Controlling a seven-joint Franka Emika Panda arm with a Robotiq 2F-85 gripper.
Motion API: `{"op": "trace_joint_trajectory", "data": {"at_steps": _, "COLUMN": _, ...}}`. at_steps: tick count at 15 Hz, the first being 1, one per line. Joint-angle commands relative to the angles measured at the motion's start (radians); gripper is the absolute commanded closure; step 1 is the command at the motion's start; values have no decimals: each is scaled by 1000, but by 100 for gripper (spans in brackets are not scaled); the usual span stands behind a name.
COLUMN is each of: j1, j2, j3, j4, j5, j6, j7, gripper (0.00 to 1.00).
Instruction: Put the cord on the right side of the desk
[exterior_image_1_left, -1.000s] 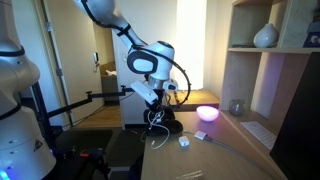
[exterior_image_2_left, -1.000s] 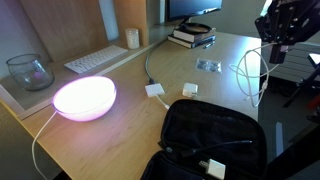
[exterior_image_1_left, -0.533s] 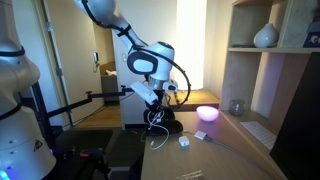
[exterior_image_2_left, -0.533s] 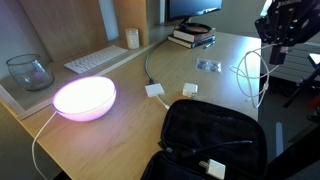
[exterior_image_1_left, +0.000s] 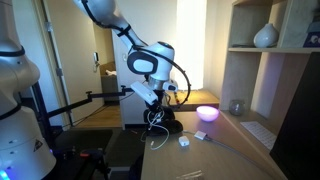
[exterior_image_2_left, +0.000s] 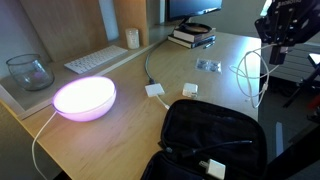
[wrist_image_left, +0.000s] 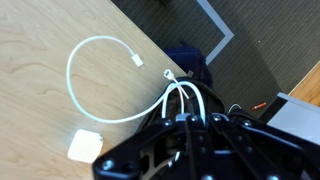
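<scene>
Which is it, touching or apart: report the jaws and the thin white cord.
Touching. The wrist view shows the thin white cord looping up and pinched between the shut jaws of the black gripper.

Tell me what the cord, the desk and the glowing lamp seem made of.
Cord: white plastic-like sheath, smooth, bends in soft loops.
Desk: light wood or veneer, matte, faint grain.
Lamp: probably frosted plastic or glass, glowing pink evenly.

no legible text except a partly readable ROBOTIQ brand mark on the gripper, no labels, no numbers, no signs readable in any view
</scene>
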Motion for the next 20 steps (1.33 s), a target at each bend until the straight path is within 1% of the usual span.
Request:
{"op": "trace_joint_trajectory", "data": {"at_steps": 1, "j1": -18, "j2": -17, "j3": -11, "j4": 0, "j5": 4, "j6": 19, "j7": 12, "gripper": 99}}
{"op": "trace_joint_trajectory", "data": {"at_steps": 8, "j1": -80, "j2": -85, "j3": -99, "j4": -17, "j5": -19, "j6": 126, "j7": 79, "gripper": 99}}
{"op": "trace_joint_trajectory", "data": {"at_steps": 12, "j1": -107, "j2": -115, "j3": -144, "j4": -23, "j5": -23, "j6": 154, "j7": 134, "gripper": 99}}
{"op": "trace_joint_trajectory", "data": {"at_steps": 16, "j1": -125, "j2": -132, "j3": -174, "j4": -26, "j5": -3, "j6": 176, "j7": 156, "gripper": 99}}
{"op": "trace_joint_trajectory", "data": {"at_steps": 20, "j1": -138, "j2": -134, "j3": -203, "j4": -28, "j5": -45, "j6": 218, "j7": 210, "gripper": 99}}
